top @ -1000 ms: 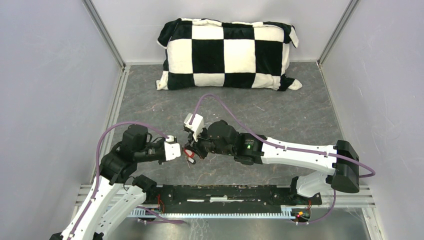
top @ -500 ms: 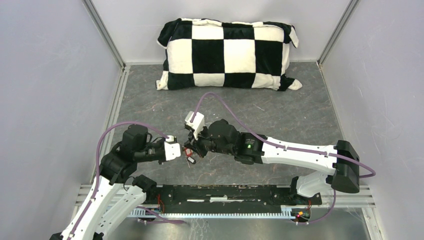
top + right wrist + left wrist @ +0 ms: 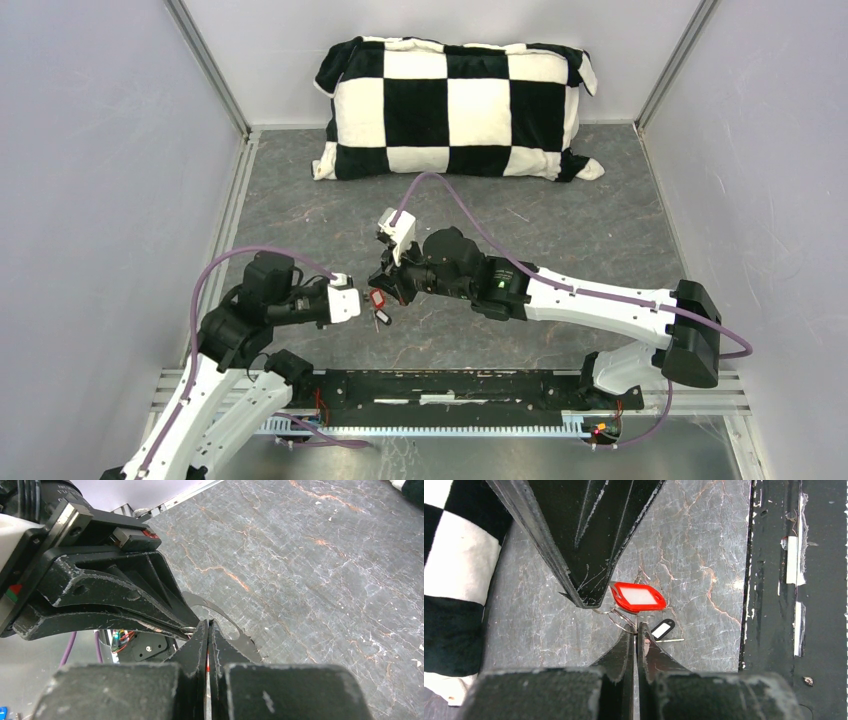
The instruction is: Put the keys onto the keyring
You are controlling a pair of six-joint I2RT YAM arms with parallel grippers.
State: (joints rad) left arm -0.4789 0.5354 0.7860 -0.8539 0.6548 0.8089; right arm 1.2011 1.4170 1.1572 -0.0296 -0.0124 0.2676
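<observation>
Left hand [image 3: 636,634] clenched on keyring [image 3: 620,622] wire, right hand [image 3: 208,626] pinching metal key [image 3: 638,596], black key [image 3: 662,629] just beside left fingertips, above grey surface [image 3: 704,540]

Bright even light, soft shadows, near foreground blurred.

Red-tagged key [image 3: 638,596], pale-faced; black-tagged key [image 3: 662,629], white-faced, at its five o'clock. Grey tabletop [image 3: 704,540] veined in rust and white. Black-and-white checked cushion [image 3: 455,105] at twelve o'clock.
</observation>
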